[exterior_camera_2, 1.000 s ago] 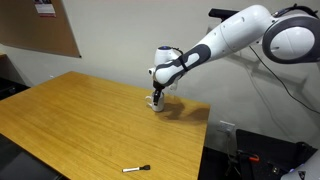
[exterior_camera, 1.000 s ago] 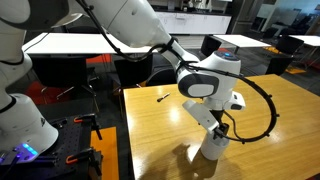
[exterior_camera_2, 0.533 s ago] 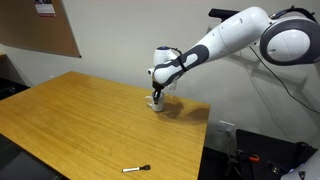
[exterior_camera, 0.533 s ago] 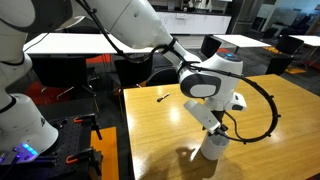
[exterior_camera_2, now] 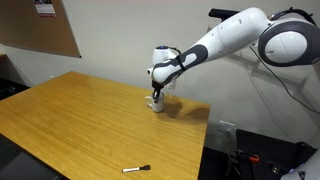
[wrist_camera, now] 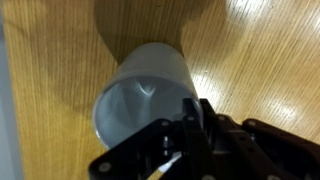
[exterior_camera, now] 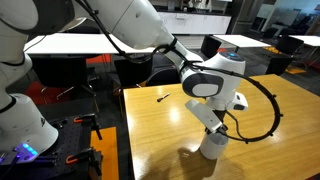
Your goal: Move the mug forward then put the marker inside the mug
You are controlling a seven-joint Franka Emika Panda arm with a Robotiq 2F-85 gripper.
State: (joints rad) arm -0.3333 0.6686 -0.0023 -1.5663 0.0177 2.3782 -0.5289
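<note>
My claw [wrist_camera: 192,112] points straight down over the mug [wrist_camera: 140,85], which sits right under my fingertips. In the wrist view I look into its open mouth. The inside is grey and shadowed, and my dark fingers [wrist_camera: 190,105] sit over the part of the rim nearest me. They look drawn close together there, pinching the mug's wall. I make out two separate tips, one on each side of the wall.

In both exterior views the claw [exterior_camera: 216,130] [exterior_camera_2: 157,96] is low at the mug's top. The white mug [exterior_camera: 212,146] [exterior_camera_2: 156,103] stands upright below it on the wooden table [exterior_camera: 160,140] [exterior_camera_2: 70,120]. I cannot tell if its base is pressed to the wood or just off it.

The marker [exterior_camera: 165,98] [exterior_camera_2: 136,169] lies flat on the same table, well apart from my claw and touching nothing, close to a table edge. A black cable [exterior_camera: 272,105] loops out from my wrist to one side of the claw.
</note>
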